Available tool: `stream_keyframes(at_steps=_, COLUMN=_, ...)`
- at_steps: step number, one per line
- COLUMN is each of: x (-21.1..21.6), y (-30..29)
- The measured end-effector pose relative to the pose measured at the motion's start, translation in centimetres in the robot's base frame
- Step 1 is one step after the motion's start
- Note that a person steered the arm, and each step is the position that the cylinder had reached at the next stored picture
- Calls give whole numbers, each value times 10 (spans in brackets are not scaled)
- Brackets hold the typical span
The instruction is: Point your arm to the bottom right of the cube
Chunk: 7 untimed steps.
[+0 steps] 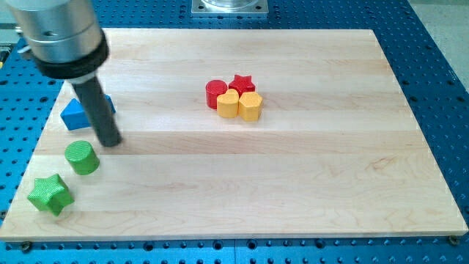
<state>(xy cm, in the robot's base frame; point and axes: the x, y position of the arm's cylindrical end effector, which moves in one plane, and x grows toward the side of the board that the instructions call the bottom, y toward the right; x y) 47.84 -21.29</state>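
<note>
At the view's left, my tip [110,141] rests on the wooden board [308,169], just below and right of the blue cube [76,114], whose right part the rod hides. No jaws exist: the arm ends in a plain rod. Green cylinder [82,158] lies just below-left of the tip, green star [50,194] farther below-left. Red cylinder [215,93], red star [242,83], yellow heart [228,104] and yellow hexagon [250,105] cluster well to the right.

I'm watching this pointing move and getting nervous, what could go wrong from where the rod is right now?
1. My tip sits right beside the blue cube, at its lower right; drifting toward the view's left would likely shove it.
2. The green cylinder lies just below-left of my tip, so overshooting downward could knock it toward the green star.
</note>
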Motion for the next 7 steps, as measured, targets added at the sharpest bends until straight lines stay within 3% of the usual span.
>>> stream_keyframes(at_steps=2, x=51, y=1)
stream_keyframes(at_steps=7, x=37, y=26)
